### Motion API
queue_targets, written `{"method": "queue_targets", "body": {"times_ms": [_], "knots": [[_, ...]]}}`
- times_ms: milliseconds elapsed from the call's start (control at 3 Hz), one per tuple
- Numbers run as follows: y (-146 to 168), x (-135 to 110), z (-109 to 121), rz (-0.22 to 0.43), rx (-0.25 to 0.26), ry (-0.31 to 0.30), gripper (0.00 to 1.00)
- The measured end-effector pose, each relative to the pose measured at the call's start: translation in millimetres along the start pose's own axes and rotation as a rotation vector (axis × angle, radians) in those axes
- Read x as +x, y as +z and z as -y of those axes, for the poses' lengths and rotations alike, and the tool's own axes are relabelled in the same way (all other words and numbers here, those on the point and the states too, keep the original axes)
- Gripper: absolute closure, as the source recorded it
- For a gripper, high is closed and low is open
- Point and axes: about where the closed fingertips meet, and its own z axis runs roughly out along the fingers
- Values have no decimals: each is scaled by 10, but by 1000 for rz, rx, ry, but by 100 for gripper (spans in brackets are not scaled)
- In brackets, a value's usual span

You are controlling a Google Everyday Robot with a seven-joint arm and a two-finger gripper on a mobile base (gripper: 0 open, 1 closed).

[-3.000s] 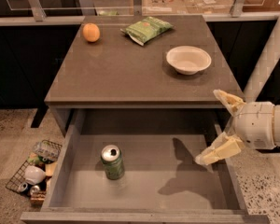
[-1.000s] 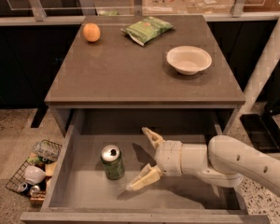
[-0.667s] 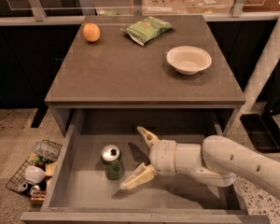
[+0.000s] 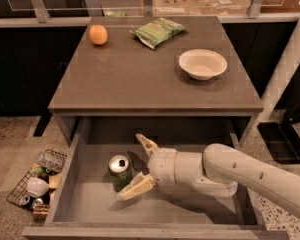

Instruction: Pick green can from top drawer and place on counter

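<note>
The green can [image 4: 120, 172] with a silver top stands upright on the floor of the open top drawer [image 4: 95, 209], left of its middle. My gripper [image 4: 138, 166] reaches in from the right, low inside the drawer, right beside the can. It is open: one finger points up behind the can's right side and the other lies in front of it, so the can sits at the mouth of the fingers. The grey-brown counter [image 4: 140, 79] lies above and behind the drawer.
On the counter sit an orange fruit [image 4: 98, 34] at the back left, a flat green snack bag [image 4: 157, 31] at the back middle and a white bowl [image 4: 202, 63] on the right. A wire basket of clutter [image 4: 35, 184] lies on the floor to the left.
My arm has moved from the drawer's right side leftwards across it. The open gripper has closed in on the can, which has stayed in place.
</note>
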Motion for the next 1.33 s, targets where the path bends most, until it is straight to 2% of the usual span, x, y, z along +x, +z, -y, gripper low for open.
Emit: {"method": "queue_targets", "body": {"times_ms": [333, 667, 1000, 1333], "knots": [[78, 29, 2, 13, -2, 11, 0], [133, 71, -10, 35, -12, 21, 18], [174, 134, -30, 98, -49, 57, 41], [187, 135, -49, 99, -54, 59, 64]]}}
